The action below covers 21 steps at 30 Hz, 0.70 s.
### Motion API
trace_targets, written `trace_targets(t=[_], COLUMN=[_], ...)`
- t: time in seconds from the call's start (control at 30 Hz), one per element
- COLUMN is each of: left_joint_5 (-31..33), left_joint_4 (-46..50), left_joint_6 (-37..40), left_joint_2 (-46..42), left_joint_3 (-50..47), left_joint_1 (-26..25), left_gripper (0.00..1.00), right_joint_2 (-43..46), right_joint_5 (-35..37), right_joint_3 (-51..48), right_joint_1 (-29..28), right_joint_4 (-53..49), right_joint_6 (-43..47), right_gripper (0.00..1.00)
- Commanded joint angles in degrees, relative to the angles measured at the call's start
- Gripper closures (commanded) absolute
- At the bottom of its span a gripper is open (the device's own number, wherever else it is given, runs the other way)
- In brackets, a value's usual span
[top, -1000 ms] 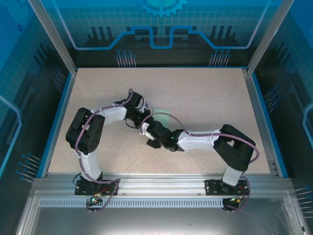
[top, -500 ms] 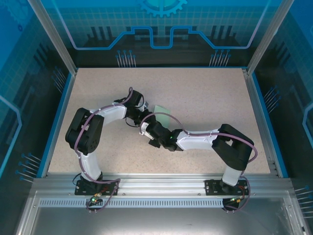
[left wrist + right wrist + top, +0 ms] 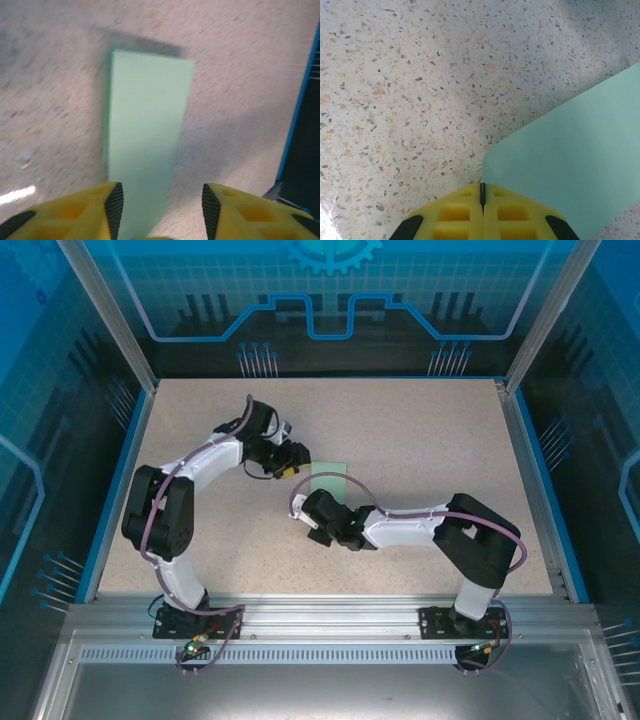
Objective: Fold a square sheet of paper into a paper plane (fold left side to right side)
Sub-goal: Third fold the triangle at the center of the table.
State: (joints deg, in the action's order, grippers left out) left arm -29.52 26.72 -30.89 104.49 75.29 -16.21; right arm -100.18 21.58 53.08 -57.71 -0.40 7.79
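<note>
The square sheet of paper [image 3: 328,483], pale mint green, lies flat mid-table as a narrow upright rectangle, apparently folded in half. My left gripper [image 3: 292,464] hovers open just left of its far end. In the left wrist view the paper [image 3: 145,130] stretches away from between the open yellow fingers [image 3: 161,200], nearer the left one. My right gripper [image 3: 315,508] is shut, its tips at the paper's near left corner. The right wrist view shows the closed tips [image 3: 482,187] meeting the rounded corner of the paper [image 3: 570,165]; nothing shows between the jaws.
The speckled beige tabletop [image 3: 420,430] is bounded by a blue rim [image 3: 120,480] and metal frame posts. The right arm's forearm [image 3: 410,528] lies low across the table in front of the paper.
The left arm has swung back and to the upper left, off the paper. The paper's far end now lies uncovered and flat. The right gripper has barely moved.
</note>
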Motion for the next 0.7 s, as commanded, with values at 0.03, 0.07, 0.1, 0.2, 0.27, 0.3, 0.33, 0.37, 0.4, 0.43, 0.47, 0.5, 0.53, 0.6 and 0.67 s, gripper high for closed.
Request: trace_targets(t=[0.03,0.07,0.1,0.2,0.27,0.3,0.33,0.37,0.4,0.43,0.47,0.5,0.53,0.6,0.67], left_joint_5=[-5.18,-5.72,-6.12,-6.34,-6.20,-6.25,-6.17,-6.17,-6.00,-5.55,-5.07,-4.59,-4.23,-3.73,-3.28], left_joint_4=[1.63,1.87,2.18,3.59,4.55,4.57,4.78,4.91,5.16,5.54,5.85,6.21,6.51,7.04,7.61], left_joint_6=[2.47,2.75,3.01,3.57,3.73,3.80,3.80,3.91,4.14,4.30,4.54,4.94,5.15,5.79,6.24], left_joint_2=[8.04,9.84,11.69,16.94,19.91,20.99,21.97,22.71,23.37,23.84,24.31,24.76,24.96,25.56,26.00], left_joint_3=[7.74,9.50,11.31,16.25,18.67,19.42,20.03,20.39,20.71,20.98,21.07,21.15,21.13,21.04,20.95], left_joint_1=[-2.37,-3.09,-3.78,-5.20,-5.63,-5.89,-6.03,-6.15,-6.33,-6.37,-6.41,-6.46,-6.49,-6.48,-6.50], left_gripper=[0.57,0.57,0.57,0.60,0.61,0.61,0.61,0.61,0.61,0.61,0.62,0.62,0.62,0.62,0.63], right_joint_2=[1.12,1.08,1.04,0.79,0.52,0.45,0.44,0.34,0.38,0.42,0.54,0.60,0.69,1.00,1.26], right_joint_5=[-0.81,-0.75,-0.69,-1.01,-1.14,-1.15,-1.21,-1.35,-1.52,-1.78,-2.19,-2.80,-3.53,-5.16,-6.47], right_joint_3=[-0.26,-0.20,-0.17,0.09,0.40,0.46,0.57,0.66,0.82,0.91,1.05,1.26,1.45,1.97,2.38], right_joint_1=[0.67,0.67,0.69,0.85,0.85,0.90,0.85,0.85,0.91,1.00,1.13,1.30,1.45,2.02,2.58], right_joint_4=[-0.14,-0.21,-0.21,-0.45,-0.73,-0.80,-0.91,-0.96,-1.17,-1.38,-1.52,-1.80,-1.99,-2.81,-3.50], right_joint_6=[-1.21,-1.29,-1.31,-1.52,-1.55,-1.55,-1.62,-1.64,-1.68,-1.80,-1.94,-2.15,-2.31,-2.68,-3.10], right_gripper=[1.00,1.00,1.00,1.00,1.00,1.00,1.00,1.00,1.00,1.00,1.00,1.00,1.00,1.00,1.00])
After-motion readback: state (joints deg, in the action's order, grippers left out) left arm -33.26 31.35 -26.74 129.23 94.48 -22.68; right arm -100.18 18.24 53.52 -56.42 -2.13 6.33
